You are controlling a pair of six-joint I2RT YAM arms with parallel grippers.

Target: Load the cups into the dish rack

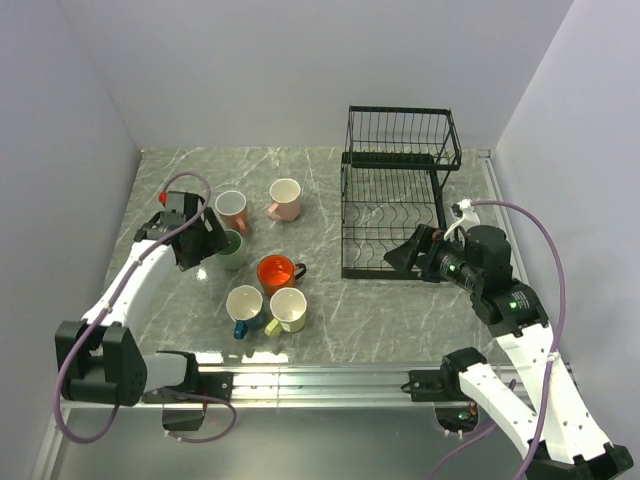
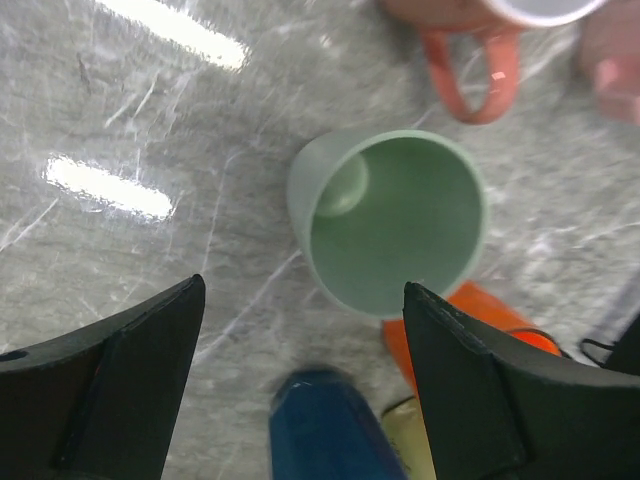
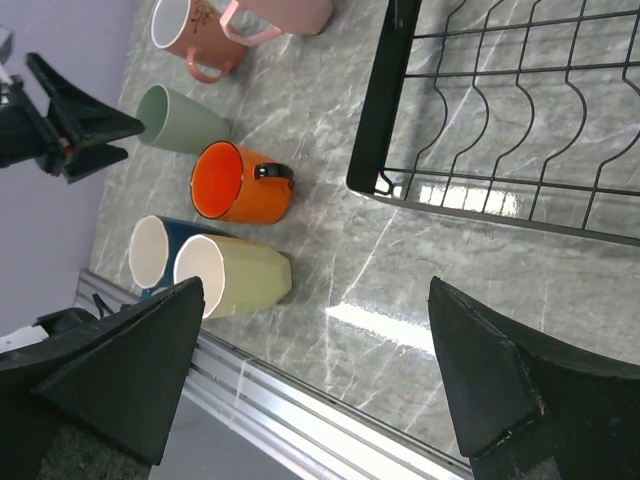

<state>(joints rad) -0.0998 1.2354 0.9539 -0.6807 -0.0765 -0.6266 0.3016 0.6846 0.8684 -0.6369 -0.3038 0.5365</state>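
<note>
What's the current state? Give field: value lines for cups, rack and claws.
cups loaded: none
cups on table: six, all left of the dish rack
colours: left pink cup, right pink cup, green cup, orange cup, blue cup, yellow cup
left claw: open, over the green cup, not gripping
right claw: open, holding nothing, at the rack's near edge
</note>
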